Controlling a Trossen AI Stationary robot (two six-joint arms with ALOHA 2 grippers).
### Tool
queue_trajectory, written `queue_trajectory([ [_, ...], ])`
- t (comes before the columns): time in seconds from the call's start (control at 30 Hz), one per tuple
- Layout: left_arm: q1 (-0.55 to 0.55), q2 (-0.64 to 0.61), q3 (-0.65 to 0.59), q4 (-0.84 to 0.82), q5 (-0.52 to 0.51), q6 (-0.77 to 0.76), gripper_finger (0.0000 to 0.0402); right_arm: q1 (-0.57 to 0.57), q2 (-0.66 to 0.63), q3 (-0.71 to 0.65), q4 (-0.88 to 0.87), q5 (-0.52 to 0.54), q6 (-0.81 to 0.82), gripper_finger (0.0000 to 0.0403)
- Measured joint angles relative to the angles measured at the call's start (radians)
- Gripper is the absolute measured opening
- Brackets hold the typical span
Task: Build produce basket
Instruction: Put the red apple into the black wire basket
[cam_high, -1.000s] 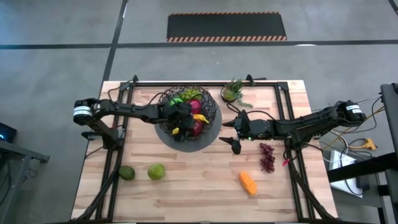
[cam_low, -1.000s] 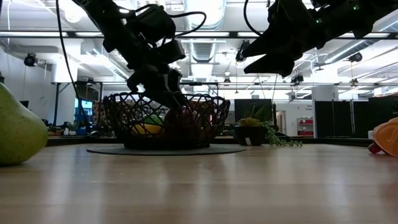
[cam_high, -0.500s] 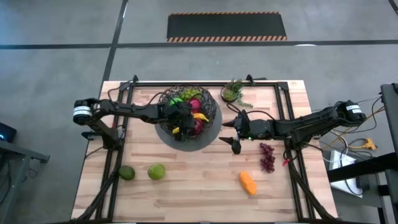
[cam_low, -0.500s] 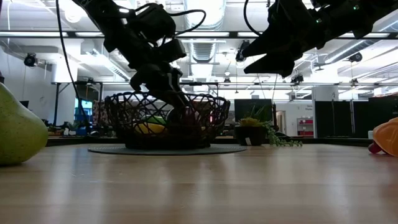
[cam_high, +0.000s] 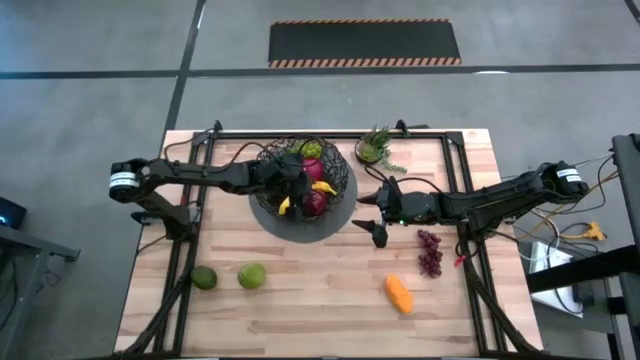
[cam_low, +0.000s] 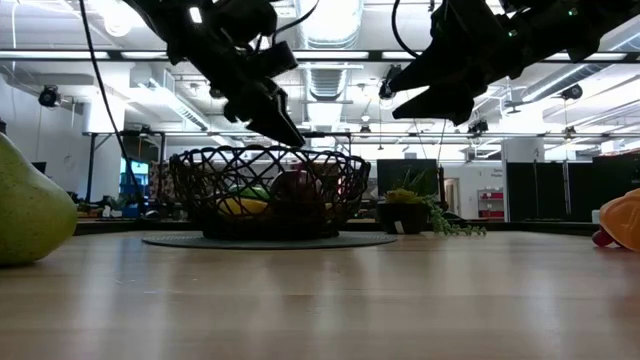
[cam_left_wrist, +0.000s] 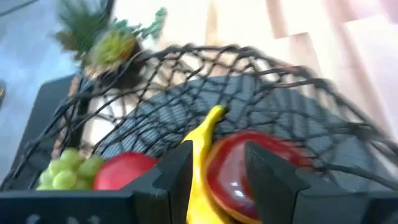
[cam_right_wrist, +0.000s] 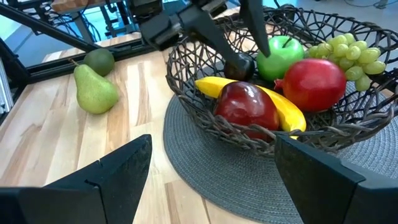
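Note:
The black wire basket (cam_high: 338, 170) stands on its grey round base (cam_high: 300, 228) at the table's far middle. In it lie a banana (cam_right_wrist: 283, 109), a dark red apple (cam_right_wrist: 245, 106), a red apple (cam_right_wrist: 314, 81), a green apple (cam_right_wrist: 280, 53) and green grapes (cam_right_wrist: 348, 50). My left gripper (cam_low: 290, 135) hangs just above the basket's rim, open, with nothing between its fingers (cam_right_wrist: 239, 62). My right gripper (cam_high: 372, 215) hovers open right of the basket. A pear (cam_high: 251, 275), a lime (cam_high: 204, 278), purple grapes (cam_high: 430, 252) and an orange piece (cam_high: 398, 294) lie on the table.
A small potted green plant (cam_high: 375, 148) stands at the far edge, right of the basket. Black frame rails (cam_high: 190, 200) run along the table's left, far and right sides. Bare wood lies in the near middle between the pear and the orange piece.
My left gripper has risen out of the basket to just above its rim and moved a little toward the table's far edge. The produce in the basket lies as before. My right gripper has kept still.

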Motion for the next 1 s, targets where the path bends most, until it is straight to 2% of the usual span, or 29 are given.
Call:
queue_trajectory([
  [0.1,-0.003,-0.015,-0.004,-0.029,0.064,0.051,0.0126,0.000,0.000,0.000,0.000,0.000,0.000,0.0322],
  [0.3,-0.005,-0.030,-0.005,-0.058,0.124,0.077,0.0117,0.000,0.000,0.000,-0.003,0.000,-0.001,0.0322],
  [0.63,-0.007,-0.027,-0.017,-0.078,0.170,0.083,0.0007,0.000,0.000,-0.003,-0.003,0.000,-0.004,0.0322],
  [1.0,-0.008,-0.025,-0.035,-0.071,0.177,0.060,0.0007,0.000,0.000,-0.003,-0.003,0.000,-0.005,0.0322],
])
